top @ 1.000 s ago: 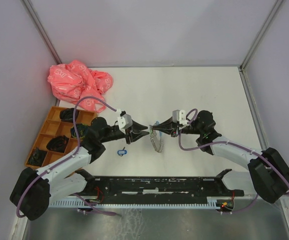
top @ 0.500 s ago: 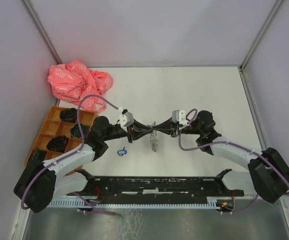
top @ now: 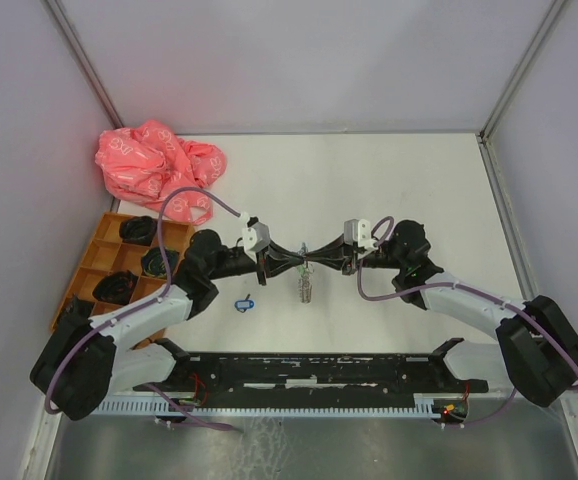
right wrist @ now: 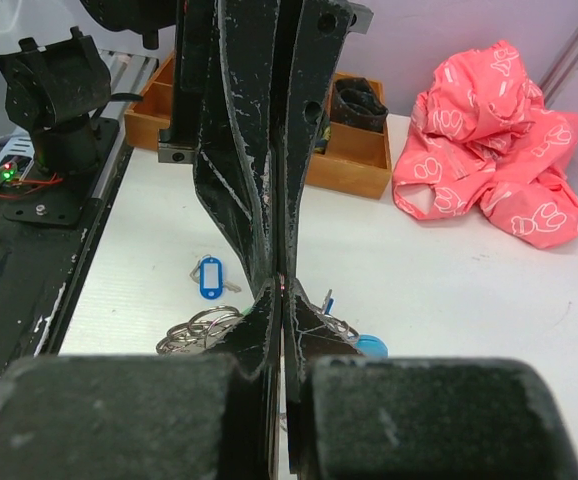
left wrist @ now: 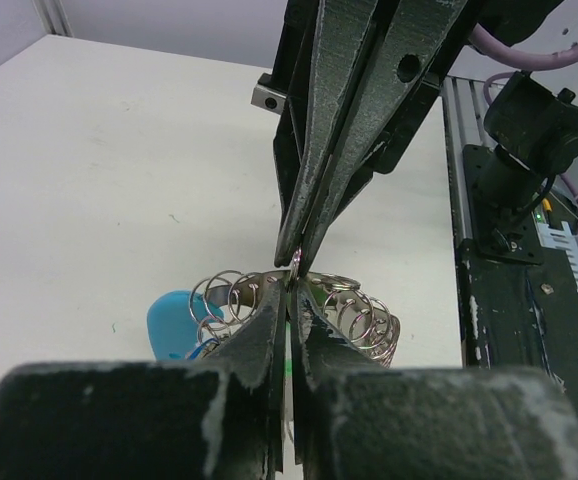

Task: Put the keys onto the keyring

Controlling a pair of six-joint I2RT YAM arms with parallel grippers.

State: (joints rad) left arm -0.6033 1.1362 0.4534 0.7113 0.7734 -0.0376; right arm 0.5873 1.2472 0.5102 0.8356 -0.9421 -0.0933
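Observation:
My left gripper and right gripper meet tip to tip above the table's middle. The keyring, a loop of chained metal rings with a light-blue section, hangs below them. In the left wrist view my left gripper is shut, with a green sliver of a key tag between its fingers; the key itself is hidden. My right gripper is shut on a thin ring of the keyring. A blue-tagged key lies on the table, also in the right wrist view.
An orange compartment tray with dark items stands at the left. A pink crumpled bag lies at the back left. A black rail runs along the near edge, with walls on three sides.
My left gripper has closed, and its tips meet the right gripper's. The hanging keyring has shifted slightly left and swung. The blue-tagged key has not moved.

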